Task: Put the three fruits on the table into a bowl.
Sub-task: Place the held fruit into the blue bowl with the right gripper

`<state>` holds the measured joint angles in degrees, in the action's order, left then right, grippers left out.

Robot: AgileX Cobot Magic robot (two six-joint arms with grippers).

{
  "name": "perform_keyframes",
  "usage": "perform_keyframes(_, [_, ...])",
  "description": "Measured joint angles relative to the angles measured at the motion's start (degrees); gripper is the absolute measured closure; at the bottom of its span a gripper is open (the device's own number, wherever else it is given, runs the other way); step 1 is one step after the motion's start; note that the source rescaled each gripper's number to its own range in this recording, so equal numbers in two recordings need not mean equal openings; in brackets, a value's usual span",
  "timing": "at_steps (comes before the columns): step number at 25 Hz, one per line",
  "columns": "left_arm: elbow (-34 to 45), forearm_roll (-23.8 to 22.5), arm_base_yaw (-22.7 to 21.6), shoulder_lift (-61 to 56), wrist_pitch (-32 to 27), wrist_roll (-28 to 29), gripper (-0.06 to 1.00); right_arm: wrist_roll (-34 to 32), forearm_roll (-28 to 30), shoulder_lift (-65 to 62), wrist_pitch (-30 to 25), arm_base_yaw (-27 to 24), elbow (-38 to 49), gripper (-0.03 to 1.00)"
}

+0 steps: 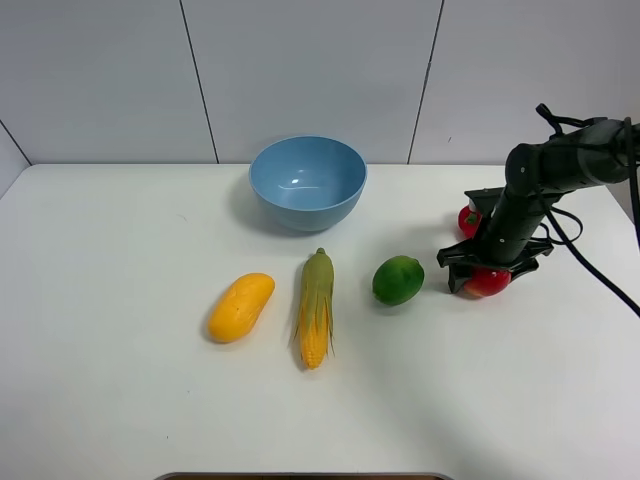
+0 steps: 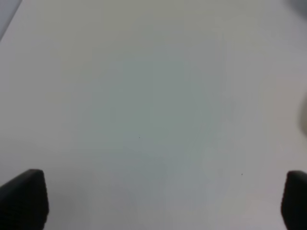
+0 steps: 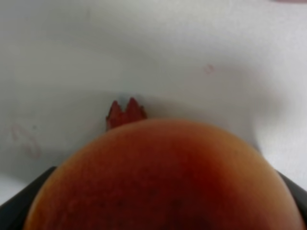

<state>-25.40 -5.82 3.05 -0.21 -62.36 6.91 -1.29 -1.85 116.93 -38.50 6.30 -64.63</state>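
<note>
The red pomegranate [image 1: 488, 282] sits on the white table [image 1: 120, 400] at the right, between the fingers of my right gripper [image 1: 488, 272]. In the right wrist view the pomegranate [image 3: 163, 182] fills the lower half of the frame and touches the black fingers [image 3: 19, 201] on both sides. The green lime [image 1: 398, 279] lies just left of that gripper. The yellow-orange mango [image 1: 240, 306] lies left of centre. The light-blue bowl [image 1: 307, 182] stands empty at the back centre. My left gripper [image 2: 163, 201] is open over bare table and does not show in the exterior view.
A corn cob with green husk [image 1: 316, 308] lies between the mango and the lime. A red bell pepper [image 1: 468, 220] sits behind the right arm, partly hidden. A black cable [image 1: 600, 275] trails off to the right.
</note>
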Motion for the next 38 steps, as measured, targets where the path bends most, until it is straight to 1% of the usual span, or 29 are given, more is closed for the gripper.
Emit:
perform_keyframes(11, [0.00,0.00,0.00,0.00,0.00,0.00,-0.05,-0.79,0.41,-0.24,0.00,0.00,0.00,0.24])
perform_keyframes(13, [0.00,0.00,0.00,0.00,0.00,0.00,-0.05,-0.86,1.01,-1.09,-0.83,0.00,0.00,0.24])
perform_keyframes(19, [0.00,0.00,0.00,0.00,0.00,0.00,-0.05,-1.55,1.51,-10.43,-4.63,0.18,0.00,0.24])
perform_keyframes(27, [0.00,0.00,0.00,0.00,0.00,0.00,-0.05,-1.99,1.51,-27.74,-4.85,1.93,0.05,0.24])
perform_keyframes(29, [0.00,0.00,0.00,0.00,0.00,0.00,-0.05,-2.12,1.51,-31.45,-3.97,2.85,0.05,0.24])
perform_keyframes(33, [0.00,0.00,0.00,0.00,0.00,0.00,-0.05,-2.75,1.39,-35.75,0.84,6.19,0.05,0.24])
perform_keyframes(36, [0.00,0.00,0.00,0.00,0.00,0.00,-0.05,-3.36,0.37,-36.35,5.75,9.03,0.05,0.24])
perform_keyframes(38, [0.00,0.00,0.00,0.00,0.00,0.00,-0.05,-3.42,0.00,-36.35,10.31,10.78,0.05,0.24])
